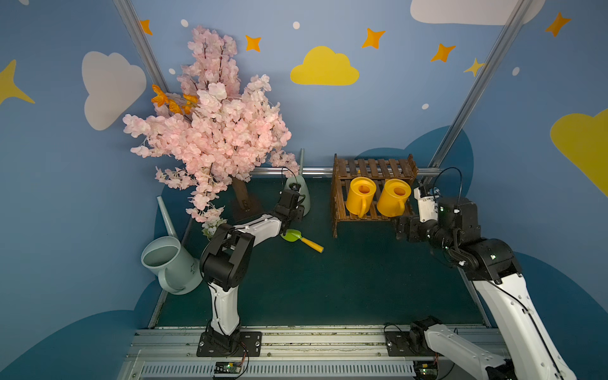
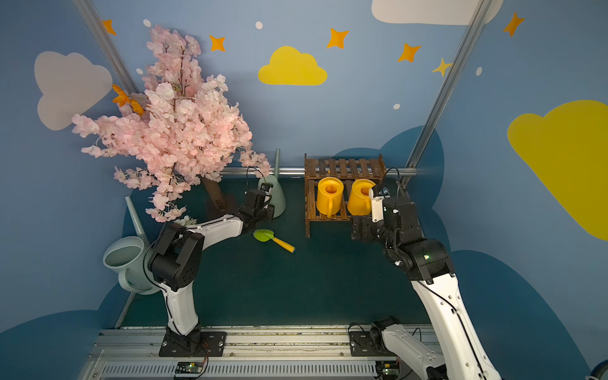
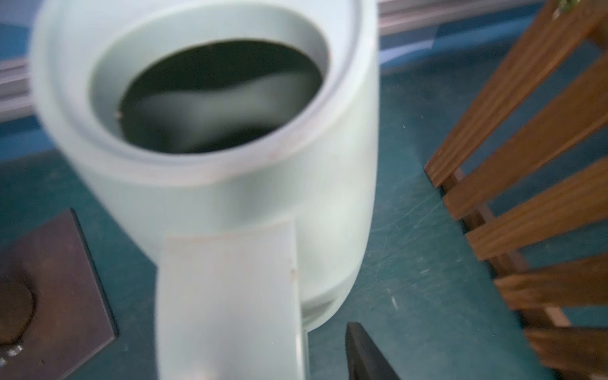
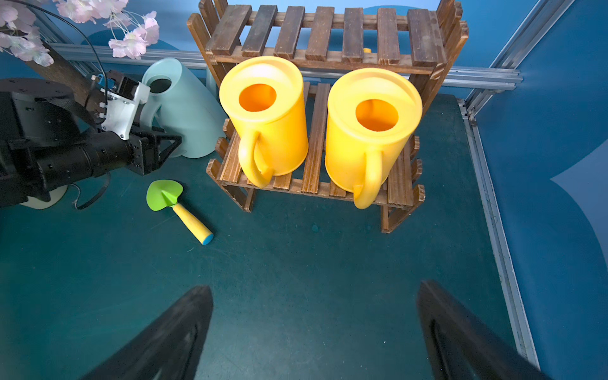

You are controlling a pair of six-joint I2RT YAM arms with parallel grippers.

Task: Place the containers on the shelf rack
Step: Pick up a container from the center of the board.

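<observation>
Two yellow containers stand side by side on the lower tier of the dark wooden shelf rack, handles toward me. A pale green container stands upright on the mat just left of the rack. My left gripper is at its handle. One finger shows beside the handle with a slit of mat between; the other is hidden. A second pale green container leans at the mat's left edge. My right gripper hangs open and empty before the rack.
A green trowel with a yellow handle lies on the mat between the arms. A pink blossom tree on a brown base plate stands at the back left. A small pot of white flowers sits under it. The rack's upper tier is bare.
</observation>
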